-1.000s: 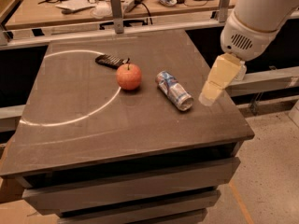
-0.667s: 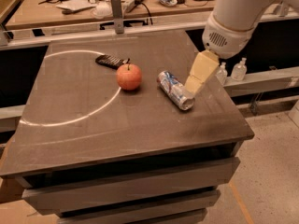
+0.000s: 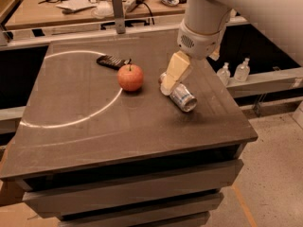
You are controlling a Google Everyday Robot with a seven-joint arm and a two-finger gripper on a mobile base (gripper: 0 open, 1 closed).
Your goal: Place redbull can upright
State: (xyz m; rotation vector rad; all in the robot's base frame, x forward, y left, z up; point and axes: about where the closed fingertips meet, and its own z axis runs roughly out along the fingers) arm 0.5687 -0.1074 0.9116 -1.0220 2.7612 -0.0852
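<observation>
The redbull can [image 3: 182,97] lies on its side on the dark table [image 3: 118,126], right of centre, its shiny silver end facing the front right. My gripper [image 3: 169,83] hangs from the white arm right over the can's far end, its cream fingers [image 3: 175,70] pointing down and left and covering part of the can. A red apple [image 3: 130,77] stands just left of the gripper.
A dark remote [image 3: 111,62] lies behind the apple. A white arc is painted on the table top. A cluttered bench [image 3: 94,4] runs along the back. Two small bottles [image 3: 234,71] stand on a ledge to the right. The table's right edge is close to the can.
My gripper has moved left and down, from the table's right side to right over the lying can. The can and the apple have not moved.
</observation>
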